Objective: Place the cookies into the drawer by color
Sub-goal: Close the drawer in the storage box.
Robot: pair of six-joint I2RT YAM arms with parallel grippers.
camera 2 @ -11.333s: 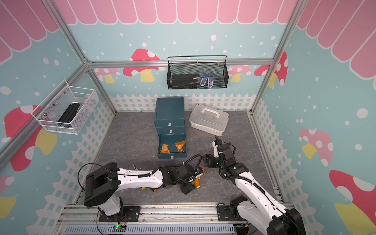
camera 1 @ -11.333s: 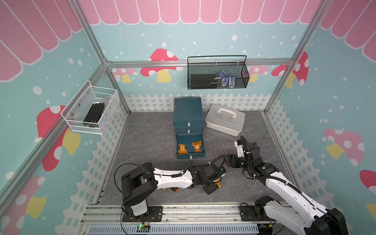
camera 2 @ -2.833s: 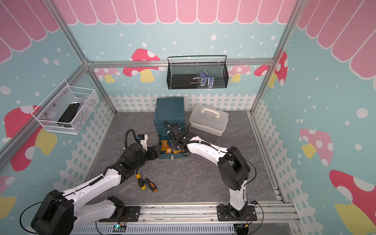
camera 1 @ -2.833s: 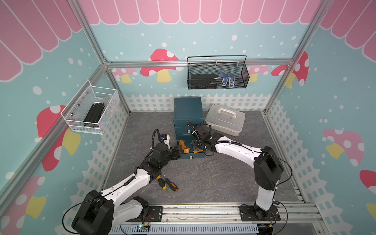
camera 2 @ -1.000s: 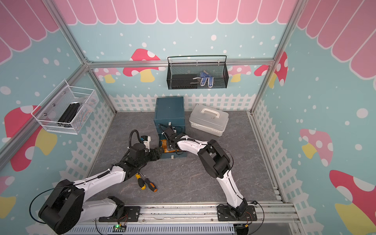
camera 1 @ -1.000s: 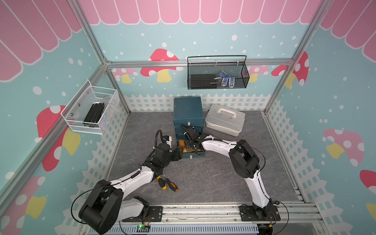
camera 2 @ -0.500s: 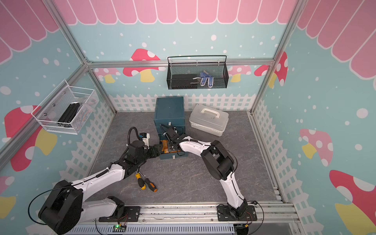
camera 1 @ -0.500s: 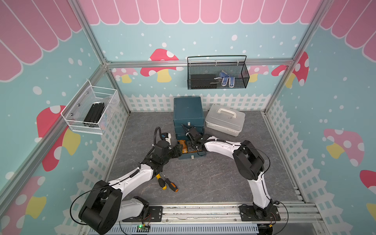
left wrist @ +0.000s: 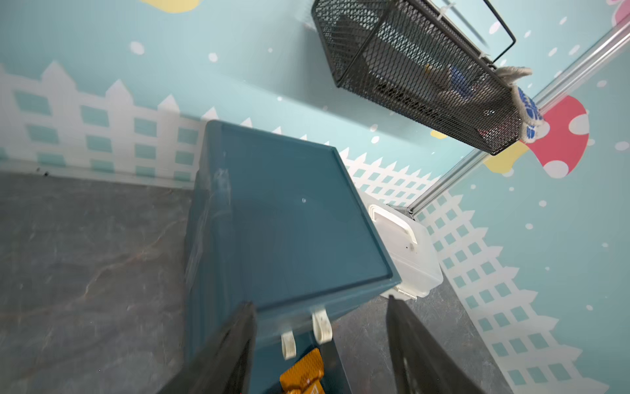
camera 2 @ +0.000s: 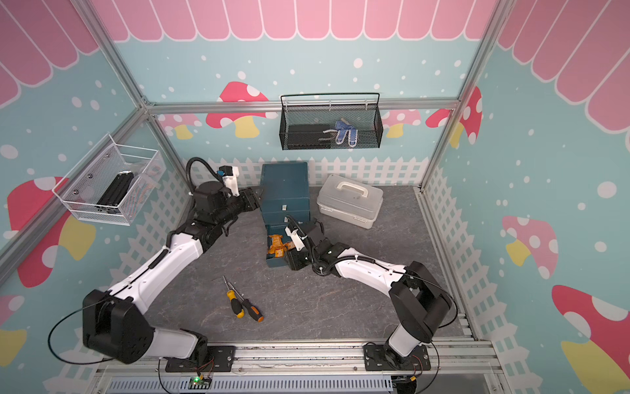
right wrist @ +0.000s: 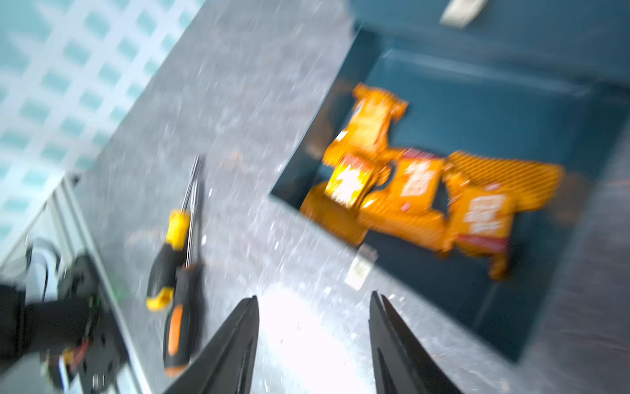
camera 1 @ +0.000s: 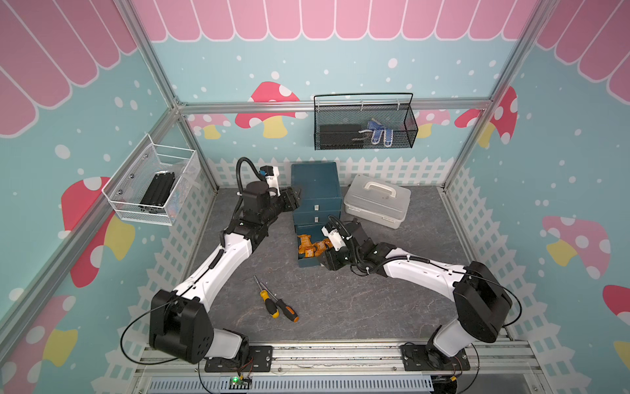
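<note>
The teal drawer cabinet stands at the back; its bottom drawer is pulled out and holds several orange cookies. My left gripper hovers at the cabinet's upper left side, open and empty. In the left wrist view its jaws straddle the cabinet's top front edge, above two pale tab handles. My right gripper is at the open drawer's front right corner. In the right wrist view it stands open over bare floor, with nothing between its fingers.
Two screwdrivers lie on the floor in front of the drawer. A pale grey case sits right of the cabinet. A black mesh basket hangs on the back wall and a white wire basket on the left wall.
My left gripper has lifted from beside the open drawer to the cabinet's top. My right gripper has drawn back from over the cookies to the drawer's front.
</note>
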